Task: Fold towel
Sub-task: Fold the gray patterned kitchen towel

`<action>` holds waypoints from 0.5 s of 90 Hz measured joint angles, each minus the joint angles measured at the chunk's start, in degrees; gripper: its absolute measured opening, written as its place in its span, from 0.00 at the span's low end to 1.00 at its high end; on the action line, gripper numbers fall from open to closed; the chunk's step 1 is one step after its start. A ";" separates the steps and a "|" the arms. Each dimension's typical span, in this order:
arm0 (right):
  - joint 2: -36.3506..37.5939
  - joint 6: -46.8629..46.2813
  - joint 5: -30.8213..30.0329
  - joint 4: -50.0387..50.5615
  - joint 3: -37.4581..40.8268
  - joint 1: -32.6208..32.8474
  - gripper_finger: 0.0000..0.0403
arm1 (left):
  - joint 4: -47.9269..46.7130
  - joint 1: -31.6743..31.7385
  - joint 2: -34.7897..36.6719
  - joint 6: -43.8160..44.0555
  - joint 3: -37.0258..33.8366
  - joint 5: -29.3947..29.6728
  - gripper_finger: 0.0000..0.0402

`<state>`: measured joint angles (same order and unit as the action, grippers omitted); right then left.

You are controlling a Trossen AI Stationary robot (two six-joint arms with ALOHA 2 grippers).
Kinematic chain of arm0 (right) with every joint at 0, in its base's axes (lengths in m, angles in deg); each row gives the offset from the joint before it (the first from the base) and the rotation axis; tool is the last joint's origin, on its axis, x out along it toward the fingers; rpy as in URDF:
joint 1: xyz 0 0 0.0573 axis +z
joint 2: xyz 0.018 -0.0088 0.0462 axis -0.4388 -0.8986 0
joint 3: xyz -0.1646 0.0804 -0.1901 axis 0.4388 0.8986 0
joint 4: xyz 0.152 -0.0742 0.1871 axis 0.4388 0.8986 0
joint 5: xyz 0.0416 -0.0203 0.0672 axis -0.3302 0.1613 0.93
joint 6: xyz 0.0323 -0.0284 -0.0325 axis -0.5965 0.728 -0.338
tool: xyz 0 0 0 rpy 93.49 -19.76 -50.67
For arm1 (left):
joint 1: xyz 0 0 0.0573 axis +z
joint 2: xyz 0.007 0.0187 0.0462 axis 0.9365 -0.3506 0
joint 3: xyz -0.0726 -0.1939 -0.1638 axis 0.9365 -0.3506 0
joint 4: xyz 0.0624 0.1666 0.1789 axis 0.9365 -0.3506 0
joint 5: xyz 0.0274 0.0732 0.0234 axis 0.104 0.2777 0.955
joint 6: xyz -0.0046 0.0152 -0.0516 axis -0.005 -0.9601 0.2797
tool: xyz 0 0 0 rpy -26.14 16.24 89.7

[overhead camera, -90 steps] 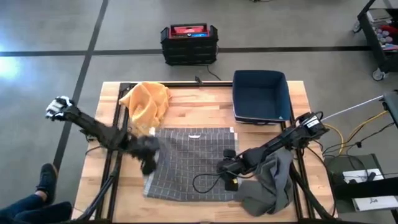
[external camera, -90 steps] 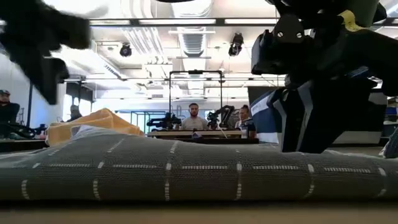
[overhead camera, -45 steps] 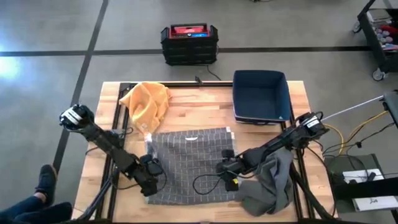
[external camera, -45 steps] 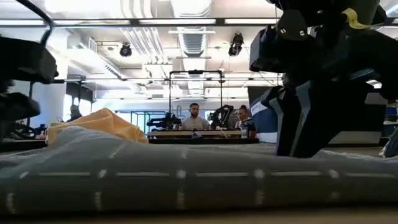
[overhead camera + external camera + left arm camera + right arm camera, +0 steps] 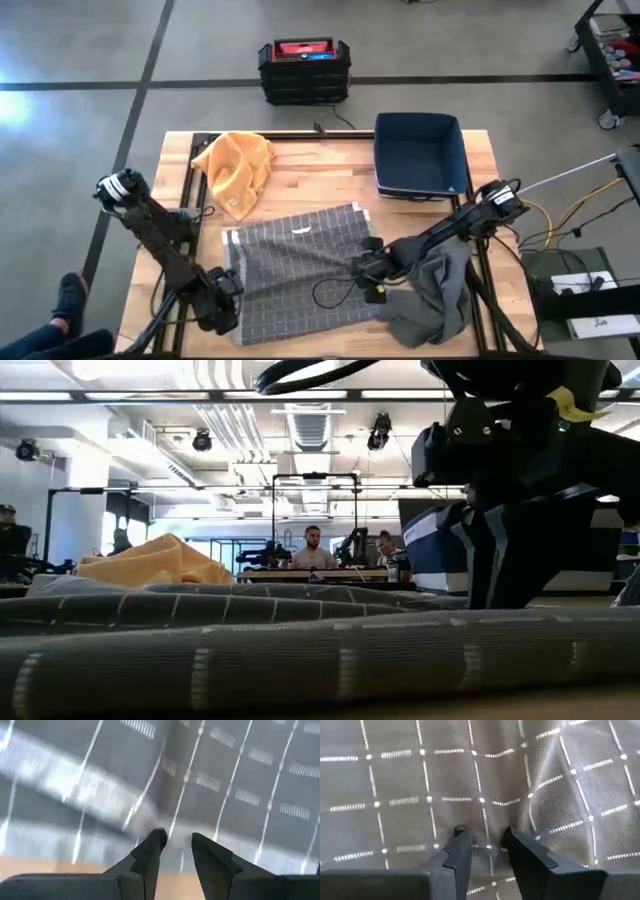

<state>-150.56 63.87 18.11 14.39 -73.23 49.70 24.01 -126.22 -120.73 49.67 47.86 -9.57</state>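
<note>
Both grippers low on the grey checked towel (image 5: 298,268), jaws parted only a little.

The left gripper (image 5: 176,839) sits at the towel's near left corner, at the table's (image 5: 330,175) front edge — its fingers (image 5: 150,851) stand narrowly apart with the tips pressed to the cloth; whether any fabric is pinched between them, I cannot tell. The right gripper (image 5: 481,836) is down on the towel's right part, fingers likewise a small gap apart, tips against the weave. The towel is a ribbed grey knit crossed by dashed white lines, lying askew in the middle of the wooden table, its surface rumpled into low folds. A small white tag (image 5: 298,230) shows near its far edge — no writing legible. A crumpled yellow cloth (image 5: 234,167) lies behind it, a dark blue bin (image 5: 420,155) at the far right, a plain grey cloth (image 5: 436,296) bunched at the near right.
</note>
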 joint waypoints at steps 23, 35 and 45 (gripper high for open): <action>-0.72 11.66 -4.92 -6.00 -5.56 -3.12 0.30 | -10.65 6.28 3.45 -8.66 1.64 22.49 0.21; -2.31 11.61 -5.08 -5.69 -4.96 -6.73 0.32 | -10.89 12.59 3.30 -10.18 -3.73 16.69 0.18; -3.41 11.97 -4.93 -3.73 -3.80 -8.47 0.33 | -9.36 13.96 3.47 -9.55 -5.95 8.39 0.17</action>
<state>-153.97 75.84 13.19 10.66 -77.02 41.23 14.65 -112.25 -117.26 40.13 41.92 -1.18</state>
